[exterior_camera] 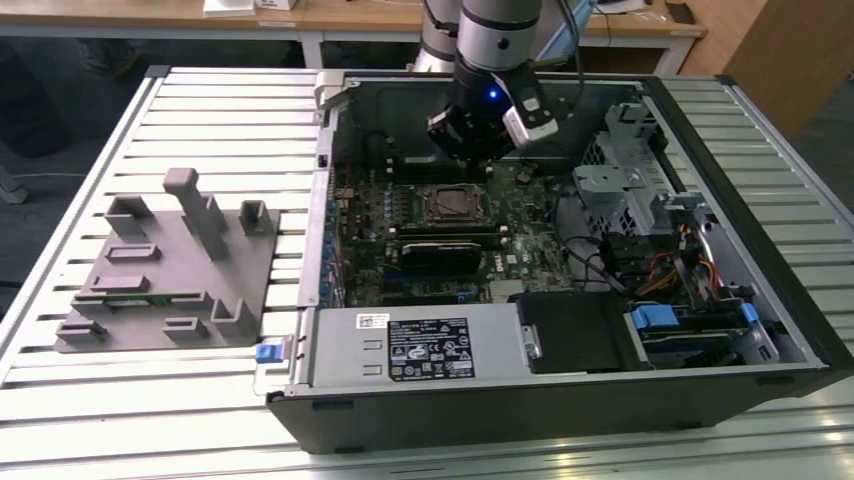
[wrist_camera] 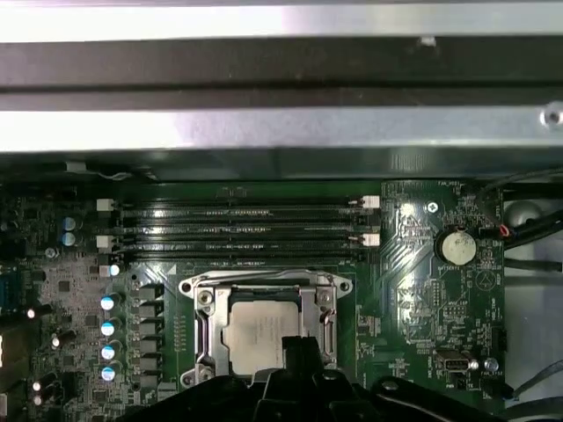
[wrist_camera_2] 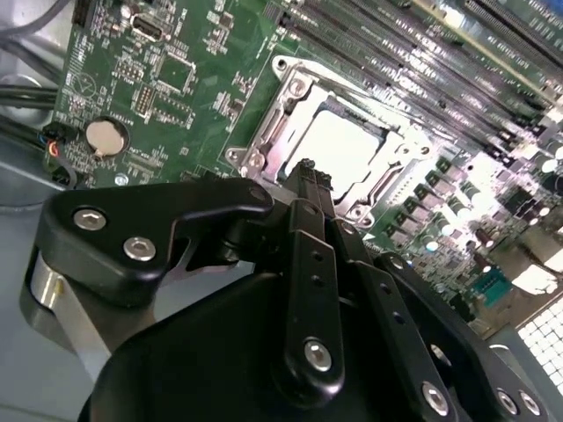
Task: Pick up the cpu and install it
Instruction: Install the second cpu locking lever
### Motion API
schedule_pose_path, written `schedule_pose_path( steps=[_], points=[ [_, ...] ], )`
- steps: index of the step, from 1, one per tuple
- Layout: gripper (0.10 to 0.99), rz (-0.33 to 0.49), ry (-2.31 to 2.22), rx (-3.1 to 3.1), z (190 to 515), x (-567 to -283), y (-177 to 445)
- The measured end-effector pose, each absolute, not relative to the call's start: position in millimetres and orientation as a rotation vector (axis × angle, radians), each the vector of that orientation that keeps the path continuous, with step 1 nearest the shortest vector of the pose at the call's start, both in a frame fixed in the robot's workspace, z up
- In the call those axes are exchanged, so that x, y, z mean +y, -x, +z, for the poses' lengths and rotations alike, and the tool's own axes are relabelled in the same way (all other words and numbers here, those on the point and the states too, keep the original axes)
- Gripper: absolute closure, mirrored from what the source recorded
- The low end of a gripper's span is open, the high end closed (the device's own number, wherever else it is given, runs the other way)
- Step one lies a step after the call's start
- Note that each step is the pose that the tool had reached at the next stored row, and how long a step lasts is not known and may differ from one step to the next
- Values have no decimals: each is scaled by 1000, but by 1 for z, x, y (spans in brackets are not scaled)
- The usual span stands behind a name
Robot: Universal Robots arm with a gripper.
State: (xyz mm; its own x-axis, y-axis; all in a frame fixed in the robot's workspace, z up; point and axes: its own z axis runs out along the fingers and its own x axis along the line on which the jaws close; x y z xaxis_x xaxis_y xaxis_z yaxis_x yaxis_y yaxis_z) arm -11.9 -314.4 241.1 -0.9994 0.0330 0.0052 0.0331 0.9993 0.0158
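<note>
Cpu (wrist_camera: pixel 257 334), pale and square, lies flat inside the socket frame (wrist_camera: pixel 202 325) on the green board (wrist_camera: pixel 413 264) (coin battery (wrist_camera: pixel 457 248) off to one side), straight under the gripper (wrist_camera: pixel 297 352), whose black fingers look pressed together with nothing between them.

Silvery-white cpu (wrist_camera: pixel 257 331) (pale top), green motherboard (wrist_camera: pixel 413 290), black end effector (wrist_camera_2: pixel 306 176), grey fixture (exterior_camera: pixel 167 275)

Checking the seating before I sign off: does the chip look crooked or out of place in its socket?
Nothing stands out. The cpu lies flat and square inside the socket frame, with the end effector just above its edge.
</note>
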Motion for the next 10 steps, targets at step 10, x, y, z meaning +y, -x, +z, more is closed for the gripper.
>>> schedule_pose_path(
  steps=[10],
  points=[
    [980,-20,52,-3136,241,-329,12]
  ],
)
